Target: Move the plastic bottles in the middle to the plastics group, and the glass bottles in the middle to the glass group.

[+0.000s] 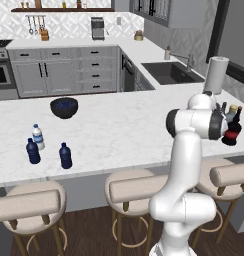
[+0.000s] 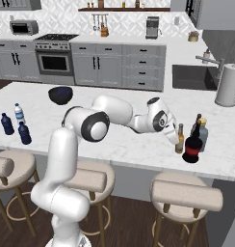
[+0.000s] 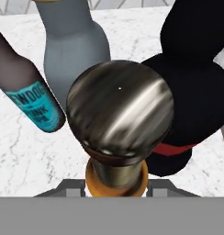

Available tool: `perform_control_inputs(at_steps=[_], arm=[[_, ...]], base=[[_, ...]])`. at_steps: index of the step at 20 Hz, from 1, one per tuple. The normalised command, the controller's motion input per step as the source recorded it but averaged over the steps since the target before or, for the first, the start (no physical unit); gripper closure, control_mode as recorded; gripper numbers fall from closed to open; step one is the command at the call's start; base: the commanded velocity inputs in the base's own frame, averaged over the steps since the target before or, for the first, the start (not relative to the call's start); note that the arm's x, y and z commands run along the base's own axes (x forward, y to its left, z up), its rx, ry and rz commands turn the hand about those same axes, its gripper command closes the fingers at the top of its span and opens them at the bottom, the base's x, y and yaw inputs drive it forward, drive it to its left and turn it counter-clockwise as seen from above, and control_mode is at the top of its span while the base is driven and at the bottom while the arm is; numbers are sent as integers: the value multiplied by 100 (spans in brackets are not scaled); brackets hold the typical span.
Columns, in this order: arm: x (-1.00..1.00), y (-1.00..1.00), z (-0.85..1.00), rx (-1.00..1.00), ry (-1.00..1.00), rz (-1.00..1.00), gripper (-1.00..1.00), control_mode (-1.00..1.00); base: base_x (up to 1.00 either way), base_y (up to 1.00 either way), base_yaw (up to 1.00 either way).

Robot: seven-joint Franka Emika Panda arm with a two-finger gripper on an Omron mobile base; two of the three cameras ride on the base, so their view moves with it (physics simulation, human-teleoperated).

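My gripper (image 2: 174, 139) is shut on the slim amber glass bottle (image 2: 180, 140) at the right end of the counter. In the hand view its metal cap (image 3: 119, 110) sits right under the camera and my fingertips show below it. I cannot tell whether its base touches the counter. Close around it stand the round dark bottle with the red label (image 2: 193, 145) (image 3: 196, 69), the teal bottle (image 3: 33, 98) and the grey-blue bottle (image 3: 75, 46) (image 2: 203, 134). At the far left, two navy bottles (image 1: 33, 151) (image 1: 65, 155) stand by the clear water bottle (image 1: 38, 136).
A dark bowl (image 1: 64, 107) sits on the white marble counter (image 1: 124, 135) toward the back left. A paper towel roll (image 2: 228, 85) stands behind the glass bottles, near the sink (image 1: 169, 72). Stools (image 1: 139, 187) line the counter's near edge.
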Motion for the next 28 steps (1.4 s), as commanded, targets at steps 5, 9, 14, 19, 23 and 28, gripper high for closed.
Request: perform_control_inputs(at_steps=[5,9,14,19,23,28], arm=[[20,0,-48,0,1,0,100,-100],[3,0,-12,0,0,0,100,-100],[0,0,0,0,0,0,-100,-100],[0,0,0,0,0,0,-100,-100],[0,0,0,0,0,0,-100,-100],[0,0,9,-1,0,0,-100,-100]], base=[[0,0,0],[0,0,0],[0,0,0],[0,0,0],[0,0,0],[0,0,0]])
